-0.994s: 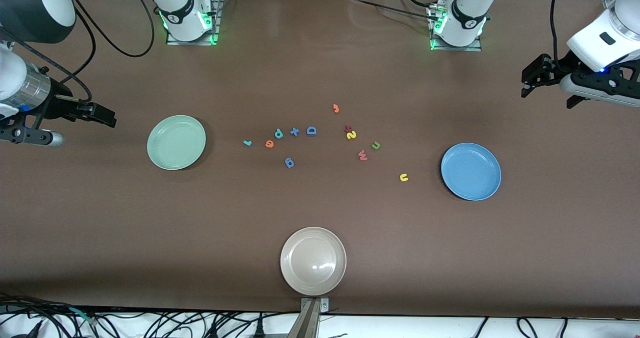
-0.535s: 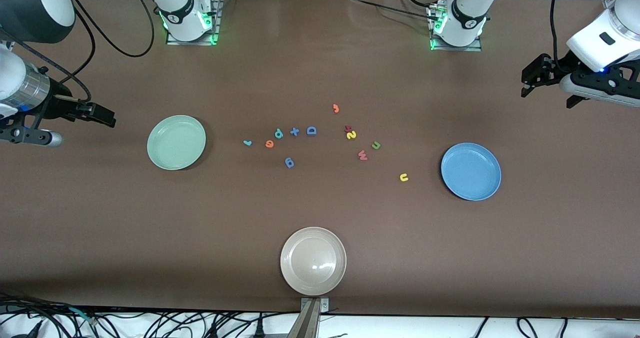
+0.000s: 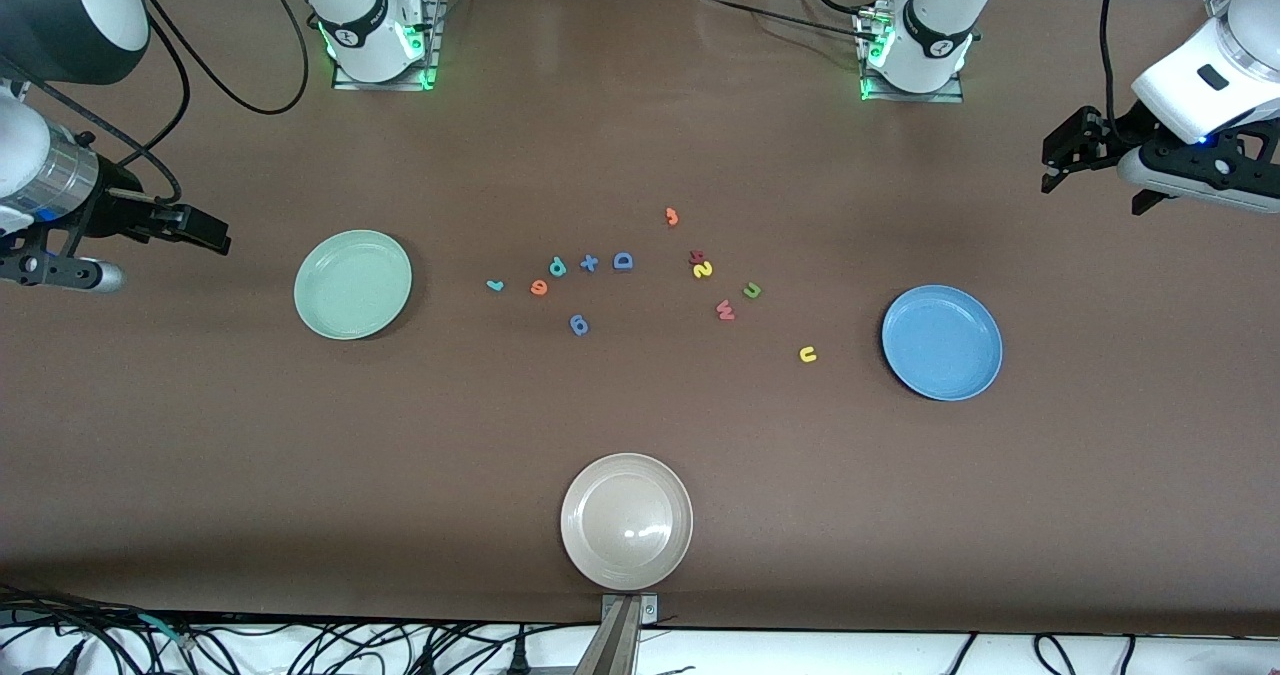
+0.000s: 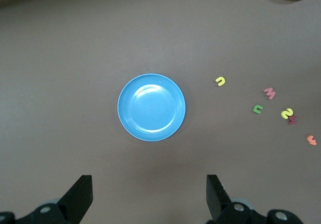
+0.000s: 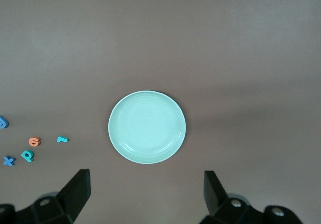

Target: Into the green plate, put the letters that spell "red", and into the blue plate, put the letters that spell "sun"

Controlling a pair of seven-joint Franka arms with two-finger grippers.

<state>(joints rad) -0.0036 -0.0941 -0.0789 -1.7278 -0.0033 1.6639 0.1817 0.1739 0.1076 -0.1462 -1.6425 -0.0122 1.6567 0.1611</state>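
Note:
The empty green plate (image 3: 352,284) (image 5: 147,127) lies toward the right arm's end of the table, and the empty blue plate (image 3: 941,342) (image 4: 151,107) toward the left arm's end. Between them lie the teal r (image 3: 495,285) (image 5: 61,139), orange e (image 3: 539,287) (image 5: 34,141) and teal d (image 3: 557,267) (image 5: 27,155). The yellow s (image 3: 703,270) (image 4: 286,113), olive n (image 3: 752,290) (image 4: 258,108) and yellow u (image 3: 808,354) (image 4: 220,81) are closer to the blue plate. My right gripper (image 3: 212,235) (image 5: 146,181) hangs open over bare table at its end. My left gripper (image 3: 1058,163) (image 4: 149,184) hangs open at its end. Both hold nothing.
Mixed among the letters are a blue plus (image 3: 589,263), blue D (image 3: 623,261), another blue piece (image 3: 579,325), orange 3 (image 3: 672,217), dark red letter (image 3: 696,256) and red w (image 3: 726,309). A beige-white plate (image 3: 626,521) sits near the table's front edge.

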